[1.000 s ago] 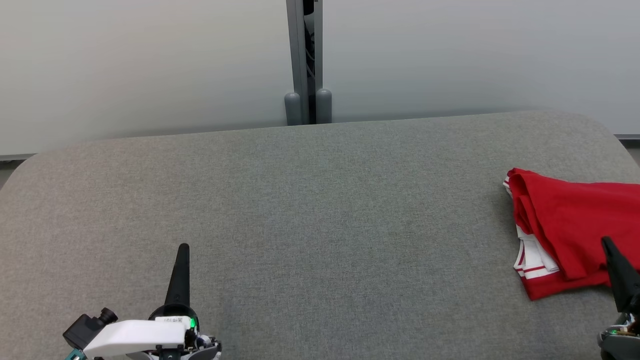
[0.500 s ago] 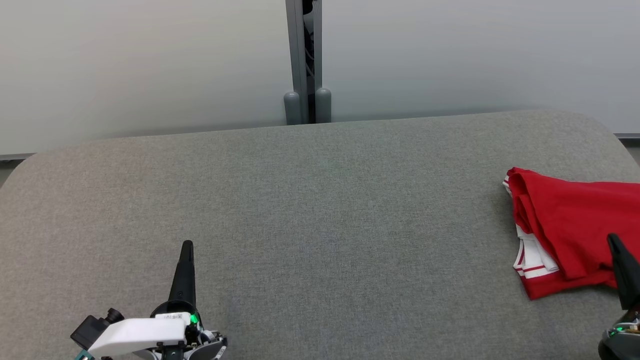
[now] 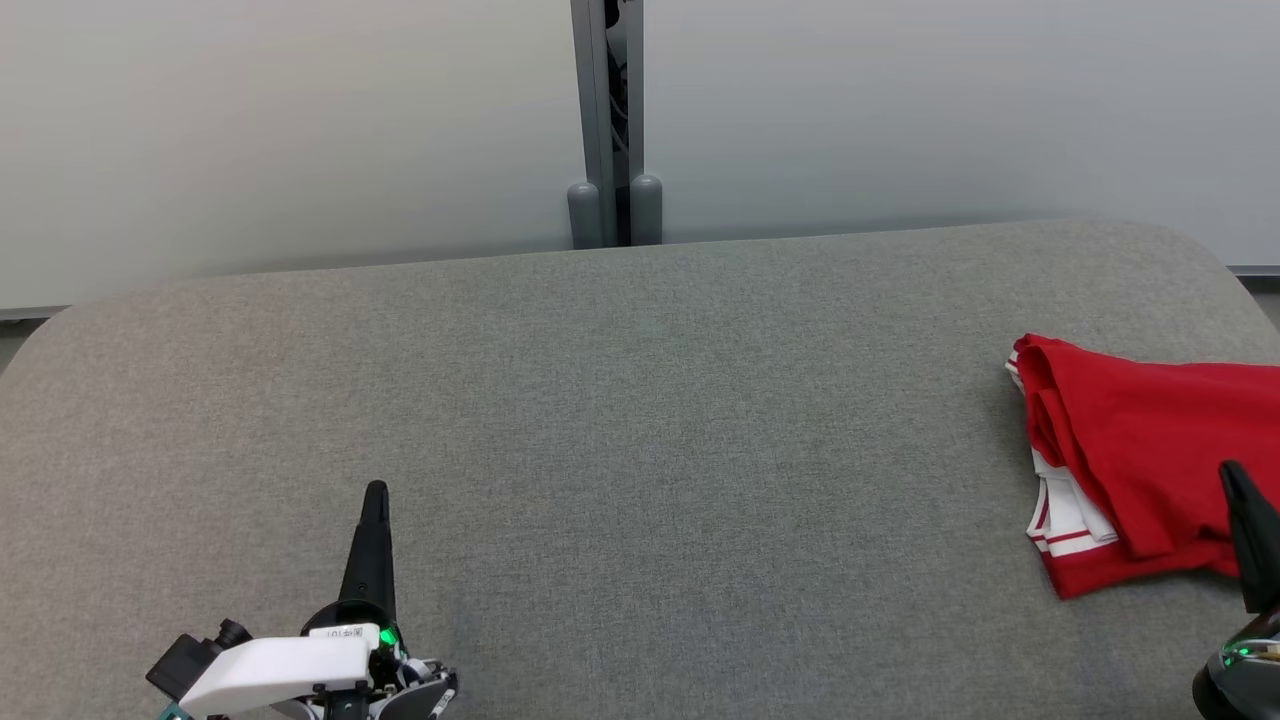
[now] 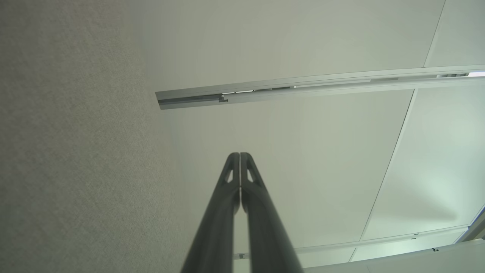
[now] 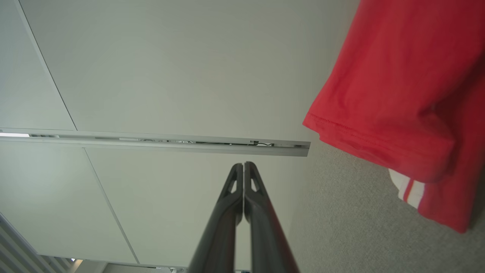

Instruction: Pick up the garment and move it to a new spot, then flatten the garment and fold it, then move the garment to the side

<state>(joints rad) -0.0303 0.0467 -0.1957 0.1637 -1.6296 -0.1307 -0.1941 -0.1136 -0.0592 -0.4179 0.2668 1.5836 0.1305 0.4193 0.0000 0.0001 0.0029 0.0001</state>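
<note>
The folded red garment (image 3: pixel 1150 450) lies at the counter's (image 3: pixel 640 420) 3 o'clock edge. Both pincers are empty, fingers pressed together. The left pincer (image 3: pixel 375 490) sits near 7 o'clock, and the right pincer (image 3: pixel 1232 472) has drawn slightly back toward 4 o'clock. The task looks finished.

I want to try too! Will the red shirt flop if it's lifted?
Probably floppy: the red shirt lies in soft, rumpled folds. Lifted by one edge, its loose layers would likely droop open. It probably won't slide on the fuzzy grey table.

garment (image 3: pixel 1150 440) cut by right edge, right hand (image 3: pixel 1233 472) base cropped
</note>
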